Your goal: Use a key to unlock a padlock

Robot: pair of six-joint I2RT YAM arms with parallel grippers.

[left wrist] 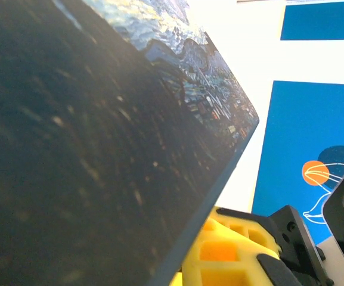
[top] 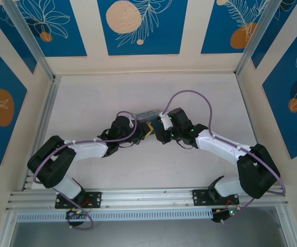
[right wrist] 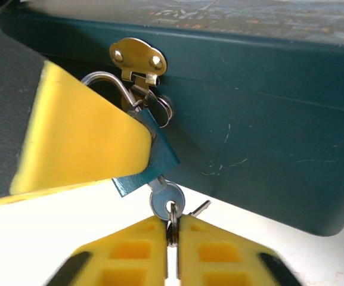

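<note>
**A:** Nearest, the right hand (right wrist: 172, 238), pinched closed on the key ring (right wrist: 172, 221). Which step?

**B:** Turning, I judge. Mid-way across the bench (top: 86, 98) stands the tin (right wrist: 267, 119). The left hand (top: 143, 128) is closed narrow, with a finger (right wrist: 70, 137) across the blue padlock (right wrist: 154, 161), which hangs from the hasp (right wrist: 138, 56). The silvery key (right wrist: 167, 199) sits inserted and needs a twist.

Lab cell — aluminium frame (top: 138, 198), patterned panels (top: 138, 25)

A pale bench (top: 86, 103) is seen across the middle of the top view, bordered by metal rails (top: 148, 198) at the left and along the lower edge. A tin (top: 147, 115) is set near its centre. In the right wrist view, the tin's dark side (right wrist: 267, 107) is met by the white bench (right wrist: 327, 262) at the lower right.
</note>
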